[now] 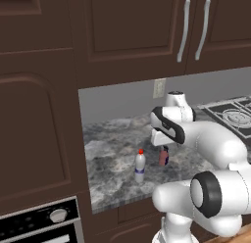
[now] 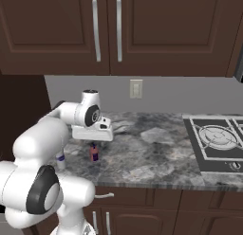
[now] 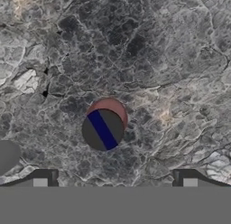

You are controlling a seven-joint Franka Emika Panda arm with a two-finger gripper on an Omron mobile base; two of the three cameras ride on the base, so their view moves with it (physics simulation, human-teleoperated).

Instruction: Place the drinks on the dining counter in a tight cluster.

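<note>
A short pinkish-red drink [image 1: 163, 157] [image 2: 94, 153] stands on a grey marbled wall counter [image 1: 112, 154] [image 2: 152, 153]. From above, in the hand view, the pinkish-red drink [image 3: 106, 127] shows a dark top with a blue stripe. My gripper [image 1: 163, 147] [image 2: 94, 142] [image 3: 115, 180] hangs straight above it, open, fingers apart on either side and clear of the bottle. A clear drink with a red cap [image 1: 140, 166] [image 2: 60, 159] stands to its left, nearer the counter's front edge, partly hidden by my arm in the right base view. The dining counter is out of view.
A cooktop [image 1: 233, 114] [image 2: 216, 137] is set in the counter to the right. Dark upper cabinets [image 1: 132, 31] [image 2: 118, 30] hang overhead, with a wall outlet [image 1: 159, 87] [image 2: 136, 88] below them. A tall cabinet and oven [image 1: 44, 222] bound the left side.
</note>
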